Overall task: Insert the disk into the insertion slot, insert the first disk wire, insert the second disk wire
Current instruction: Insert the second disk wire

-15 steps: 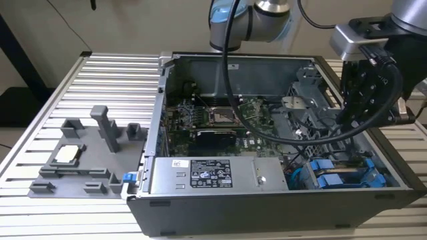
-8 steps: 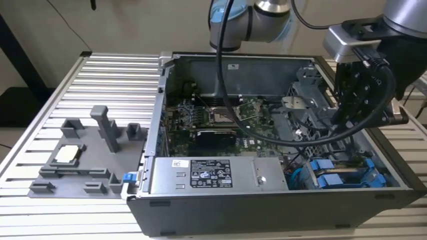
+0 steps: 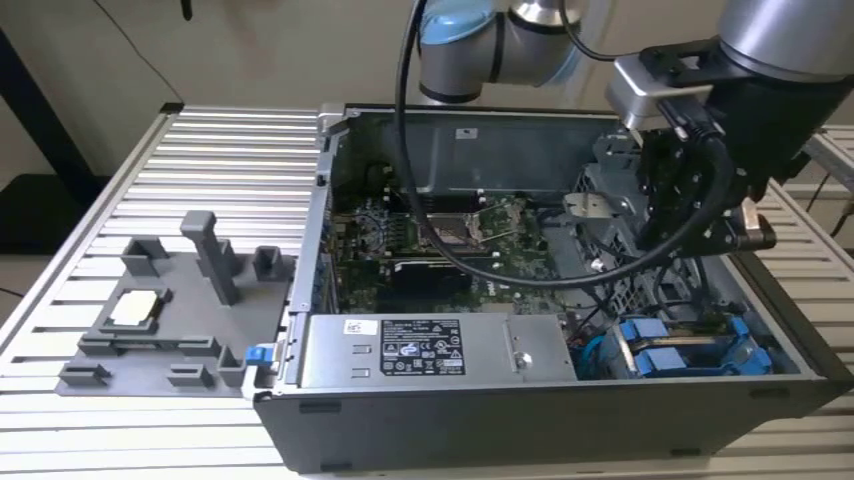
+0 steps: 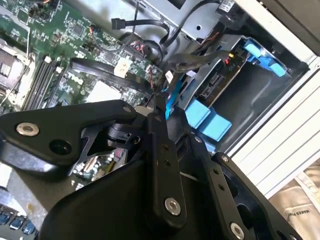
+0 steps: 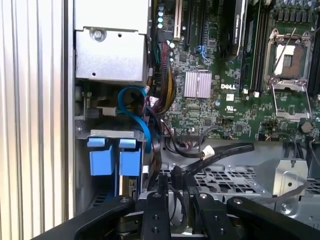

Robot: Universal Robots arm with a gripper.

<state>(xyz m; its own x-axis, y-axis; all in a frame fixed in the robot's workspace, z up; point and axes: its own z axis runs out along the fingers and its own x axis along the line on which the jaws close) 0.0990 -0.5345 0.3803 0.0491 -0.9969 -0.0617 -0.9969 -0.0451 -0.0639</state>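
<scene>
The disk's blue carrier (image 3: 694, 355) lies in the insertion slot (image 4: 245, 97), a grey bay in the case corner at the exterior view's lower right. Its blue end tabs (image 5: 107, 161) face outward, and they show again in the second wrist view (image 4: 207, 119). My gripper (image 3: 663, 238) hangs inside the case, above the perforated drive cage (image 5: 225, 177) and beside the bay. Its black fingers (image 5: 162, 187) stand close together, shut on the black connector of a flat black disk wire (image 5: 220, 152) with a white tag. That wire (image 4: 100, 67) loops over the board to the gripper (image 4: 159, 102).
A silver labelled power supply (image 3: 427, 350) fills the case's front. The green motherboard (image 3: 441, 240) lies behind it. A blue cable (image 5: 137, 107) and a wire bundle run beside the bay. On the slatted table (image 3: 227, 150), a grey fixture (image 3: 174, 300) stands at the exterior view's left.
</scene>
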